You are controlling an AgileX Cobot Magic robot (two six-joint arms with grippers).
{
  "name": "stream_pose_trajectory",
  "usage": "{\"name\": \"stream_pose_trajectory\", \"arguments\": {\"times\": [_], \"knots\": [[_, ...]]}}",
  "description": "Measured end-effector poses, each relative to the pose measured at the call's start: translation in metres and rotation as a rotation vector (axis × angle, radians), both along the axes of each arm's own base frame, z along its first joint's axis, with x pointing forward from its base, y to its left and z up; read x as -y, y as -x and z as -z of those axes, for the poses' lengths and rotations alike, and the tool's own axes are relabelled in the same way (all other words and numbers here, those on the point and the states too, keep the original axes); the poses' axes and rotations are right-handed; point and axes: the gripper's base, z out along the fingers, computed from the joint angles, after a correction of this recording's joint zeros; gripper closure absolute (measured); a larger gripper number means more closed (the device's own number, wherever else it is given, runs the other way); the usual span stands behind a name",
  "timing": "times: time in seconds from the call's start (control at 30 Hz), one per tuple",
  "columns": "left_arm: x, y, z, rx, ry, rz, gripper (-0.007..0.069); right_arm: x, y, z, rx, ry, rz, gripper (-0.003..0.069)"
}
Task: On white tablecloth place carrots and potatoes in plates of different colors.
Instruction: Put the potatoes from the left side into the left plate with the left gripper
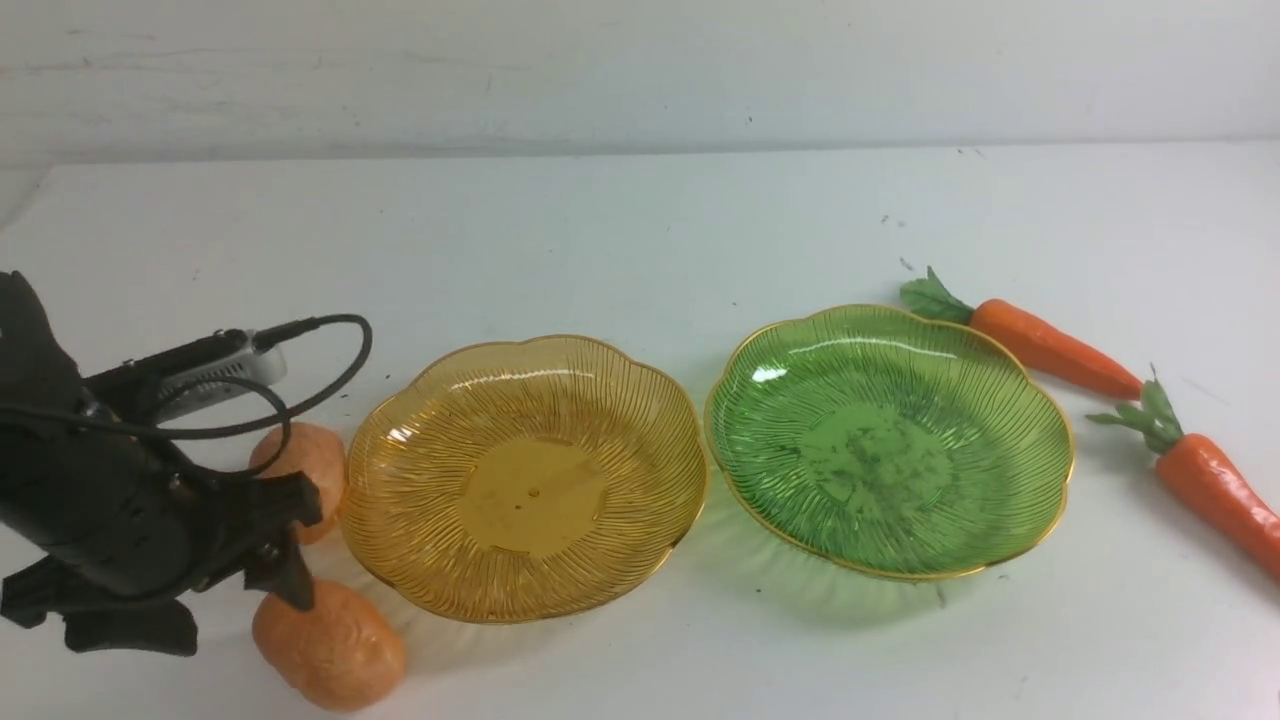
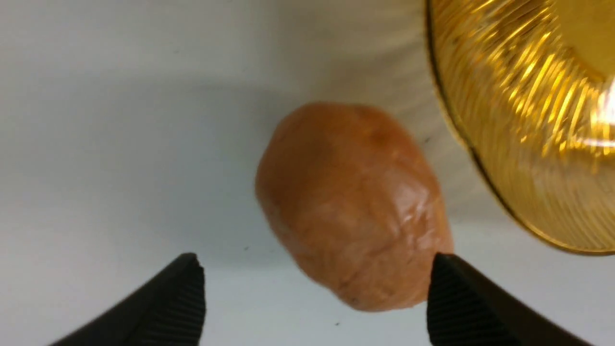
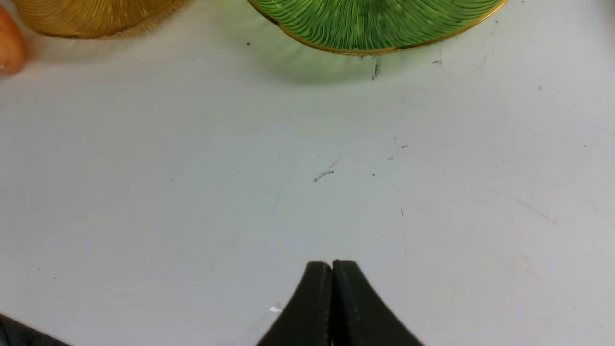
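1. Left gripper [image 2: 314,262], lower left of the front view: jaws wide apart, gripping nothing.
2. Near potato [image 1: 328,645] and far potato [image 1: 305,465]: on the cloth [image 1: 600,230] at lower left, just beside the amber plate [image 1: 420,470].
3. Green plate [image 1: 1000,400]: centre right, just beside the amber plate.
4. Upper carrot [image 1: 1050,345] and lower carrot [image 1: 1215,490]: on the cloth at the right edge, beside the green plate.
5. Right gripper [image 3: 331,264]: jaws pressed together over bare cloth.

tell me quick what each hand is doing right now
left hand: open, poised at a potato, holding nothing
right hand: closed, empty
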Motion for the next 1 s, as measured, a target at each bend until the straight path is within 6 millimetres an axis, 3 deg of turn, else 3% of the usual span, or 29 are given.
{"name": "stream_pose_trajectory", "arguments": {"times": [0.17, 0.47, 0.67, 0.77, 0.9, 1.0], "knots": [[0.016, -0.007, 0.007, 0.024, 0.018, 0.019, -0.0010, 0.000, 0.000, 0.000, 0.006, -0.001, 0.002, 0.0671], [0.019, -0.017, 0.033, -0.057, -0.030, -0.045, -0.0023, 0.000, 0.000, 0.000, 0.005, -0.001, 0.003, 0.0671], [0.015, -0.023, 0.046, -0.076, -0.082, -0.052, 0.0028, 0.000, -0.001, -0.001, 0.007, -0.001, 0.003, 0.0671], [0.015, -0.026, 0.054, -0.092, -0.089, -0.053, 0.0102, 0.000, -0.001, -0.001, 0.007, -0.001, 0.003, 0.0671], [0.015, -0.024, 0.050, -0.098, -0.096, -0.001, 0.0221, 0.000, -0.001, -0.001, 0.014, -0.002, 0.006, 0.0671], [0.016, -0.019, 0.009, -0.020, -0.078, 0.035, 0.0237, 0.000, -0.002, -0.002, 0.026, -0.003, 0.011, 0.0671]]}}
